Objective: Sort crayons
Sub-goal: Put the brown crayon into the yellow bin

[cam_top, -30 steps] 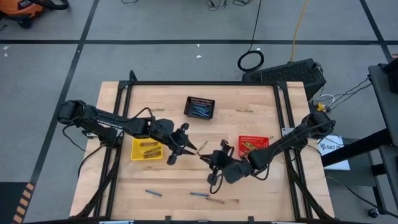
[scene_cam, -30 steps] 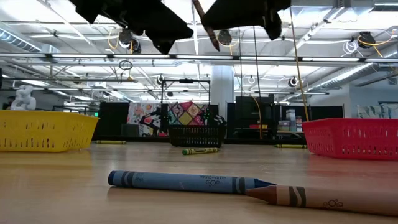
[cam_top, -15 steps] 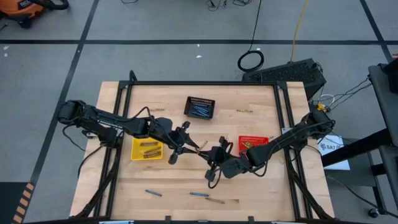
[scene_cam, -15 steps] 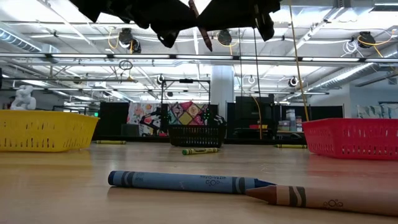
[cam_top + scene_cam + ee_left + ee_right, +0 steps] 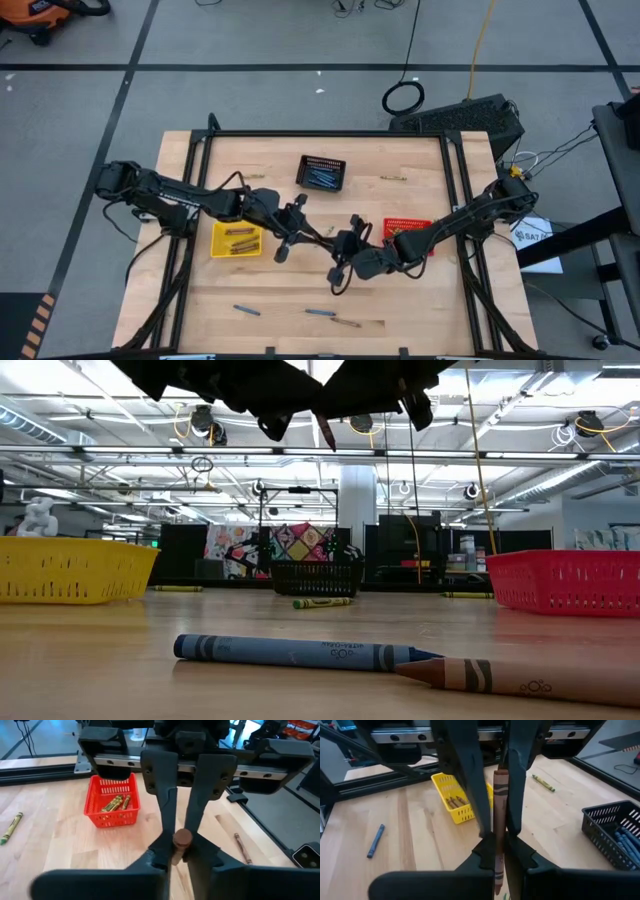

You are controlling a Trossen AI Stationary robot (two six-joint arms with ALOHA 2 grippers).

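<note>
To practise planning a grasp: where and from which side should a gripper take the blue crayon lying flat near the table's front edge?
Take the blue crayon at mid-barrel from straight above, closing across its width. It lies flat on the table, so only its sides can be pinched. Keep off its pointed end, where a brown crayon lies close.

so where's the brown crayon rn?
Off the table: the brown crayon is pinched between the left gripper and right gripper mid-table in the high view, between the yellow basket and red basket.
</note>
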